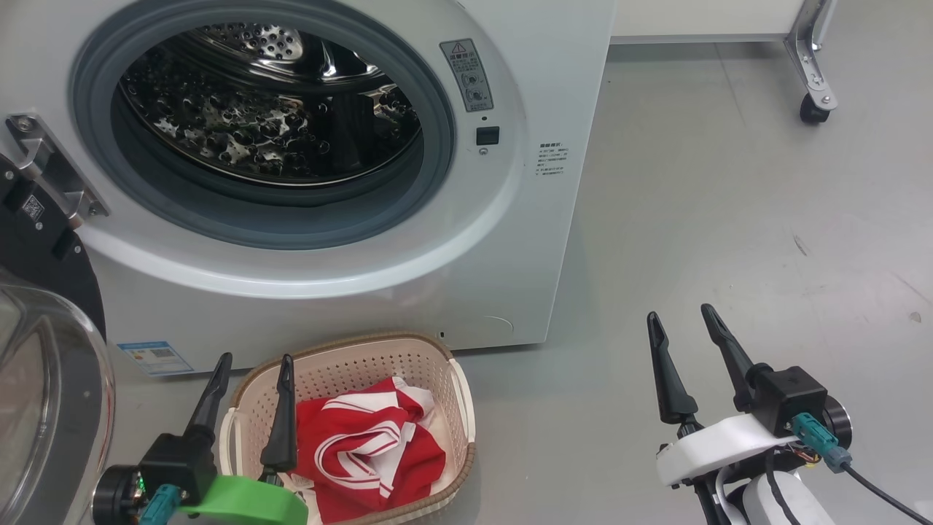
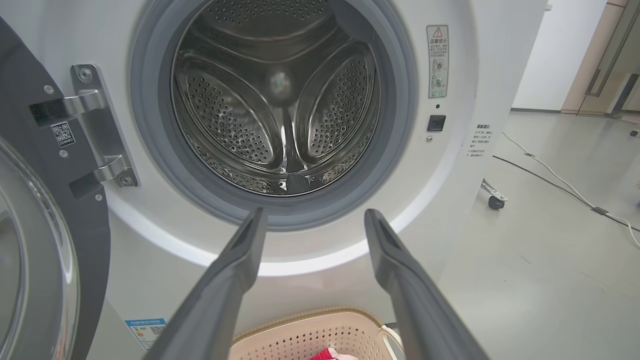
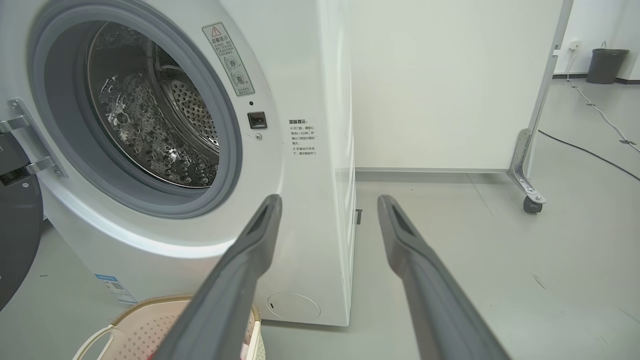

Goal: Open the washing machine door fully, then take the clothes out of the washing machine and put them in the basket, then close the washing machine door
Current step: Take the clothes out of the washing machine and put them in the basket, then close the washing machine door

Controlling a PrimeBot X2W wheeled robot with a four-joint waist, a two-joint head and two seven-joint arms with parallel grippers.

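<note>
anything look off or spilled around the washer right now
Nothing stands out. The red clothes lie crumpled inside the basket, none on the floor; the washing machine door hangs open at the left, and the drum looks empty.

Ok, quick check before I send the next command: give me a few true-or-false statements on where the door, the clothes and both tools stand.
The clothes lie in the basket. True.
The washing machine door is shut. False: it stands open at the left.
A red garment is in the drum. False: the drum looks empty.
The left tool and right tool are open, holding nothing. True.
</note>
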